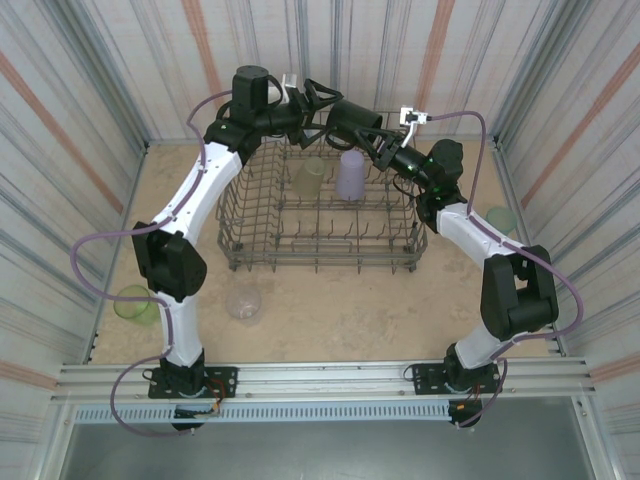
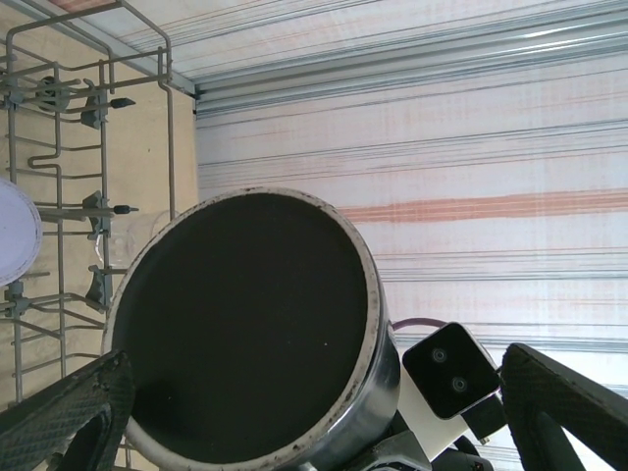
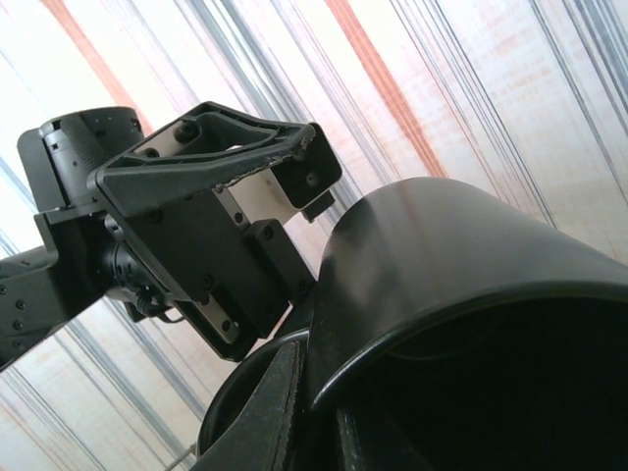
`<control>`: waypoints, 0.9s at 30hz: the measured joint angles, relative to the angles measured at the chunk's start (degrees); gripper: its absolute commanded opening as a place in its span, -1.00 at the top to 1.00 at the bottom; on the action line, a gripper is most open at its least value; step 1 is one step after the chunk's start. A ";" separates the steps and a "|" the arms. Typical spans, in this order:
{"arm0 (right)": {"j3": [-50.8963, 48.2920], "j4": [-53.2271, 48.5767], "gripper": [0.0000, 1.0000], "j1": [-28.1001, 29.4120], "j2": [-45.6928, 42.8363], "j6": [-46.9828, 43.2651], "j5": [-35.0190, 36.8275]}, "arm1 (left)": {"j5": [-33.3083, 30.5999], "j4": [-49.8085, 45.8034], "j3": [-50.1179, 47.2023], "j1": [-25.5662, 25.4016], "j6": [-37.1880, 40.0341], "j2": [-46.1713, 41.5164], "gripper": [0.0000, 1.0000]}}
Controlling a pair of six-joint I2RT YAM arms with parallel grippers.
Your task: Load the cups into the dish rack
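A dark handled mug (image 1: pixel 352 120) hangs on its side above the far rim of the grey wire dish rack (image 1: pixel 245 255). My right gripper (image 1: pixel 376 138) is shut on the mug's wall (image 3: pixel 461 235), with one finger (image 3: pixel 280 417) outside and the other inside the rim. My left gripper (image 1: pixel 316 100) stands open right at the mug's base. That round dark base (image 2: pixel 250 324) sits between its spread fingers (image 2: pixel 69 412), and I cannot tell whether they touch it. In the rack stand an olive-yellow cup (image 1: pixel 310 178) and a lavender cup (image 1: pixel 351 175).
On the table lie a clear cup (image 1: pixel 243 298) in front of the rack, a bright green cup (image 1: pixel 133 303) at the left wall and a teal cup (image 1: pixel 500 218) at the right wall. Striped walls close in the table on three sides.
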 measured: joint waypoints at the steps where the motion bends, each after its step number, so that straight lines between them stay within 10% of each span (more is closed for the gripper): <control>1: -0.15 -0.13 1.00 0.13 -0.13 -0.59 0.24 | -0.17 -0.02 0.00 -0.04 0.00 0.00 -0.97; 27: -0.59 -4.28 1.00 3.41 -3.69 -6.01 2.99 | -0.90 -1.53 -1.40 -1.66 -0.15 -0.02 -0.97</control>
